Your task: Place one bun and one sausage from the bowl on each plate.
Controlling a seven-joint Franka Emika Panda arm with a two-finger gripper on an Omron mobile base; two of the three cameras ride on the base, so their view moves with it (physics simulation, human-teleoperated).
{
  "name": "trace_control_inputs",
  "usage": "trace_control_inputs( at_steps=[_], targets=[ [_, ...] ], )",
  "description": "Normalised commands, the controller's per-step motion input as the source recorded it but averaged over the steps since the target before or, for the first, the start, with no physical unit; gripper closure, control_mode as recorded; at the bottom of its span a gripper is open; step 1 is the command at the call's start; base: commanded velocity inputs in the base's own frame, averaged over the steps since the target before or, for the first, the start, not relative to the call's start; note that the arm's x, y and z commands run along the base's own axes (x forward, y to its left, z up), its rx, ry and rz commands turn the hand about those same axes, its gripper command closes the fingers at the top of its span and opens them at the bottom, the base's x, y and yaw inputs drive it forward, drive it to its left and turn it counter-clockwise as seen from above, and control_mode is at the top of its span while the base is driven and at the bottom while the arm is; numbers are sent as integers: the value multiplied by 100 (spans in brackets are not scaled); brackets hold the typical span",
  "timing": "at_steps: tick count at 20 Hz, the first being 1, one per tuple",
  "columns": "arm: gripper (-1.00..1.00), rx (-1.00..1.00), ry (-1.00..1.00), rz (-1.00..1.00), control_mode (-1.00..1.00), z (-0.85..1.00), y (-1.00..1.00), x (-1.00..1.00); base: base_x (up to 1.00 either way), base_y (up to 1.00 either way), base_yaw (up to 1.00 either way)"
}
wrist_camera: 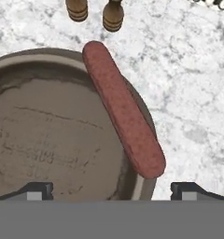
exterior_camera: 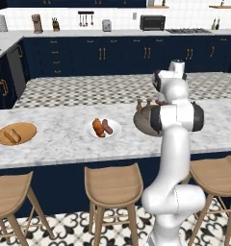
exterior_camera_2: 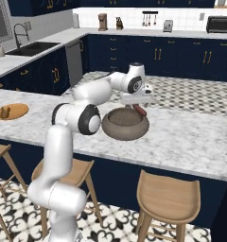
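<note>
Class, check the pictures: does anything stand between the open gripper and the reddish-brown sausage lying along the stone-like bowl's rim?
Nothing visible does: the reddish-brown sausage lies uncovered on the dark stone-like bowl rim, beyond the open gripper.

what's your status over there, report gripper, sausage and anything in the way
Gripper open, over dark speckled stone bowl. Long red-brown sausage lying on bowl's rim, not gripped. Two small brown wooden shakers beyond, clear of path.
</note>
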Motion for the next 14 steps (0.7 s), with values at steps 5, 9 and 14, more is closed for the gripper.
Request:
trace_control_inputs(
  at_steps=[5,9,14],
  targets=[
    [-100,0,10,12,-100,0,-31,28,0,0,0],
    [-100,0,11,14,-100,-27,0,26,0,0,0],
    [-100,0,6,11,-100,-20,0,26,0,0,0]
  ],
)
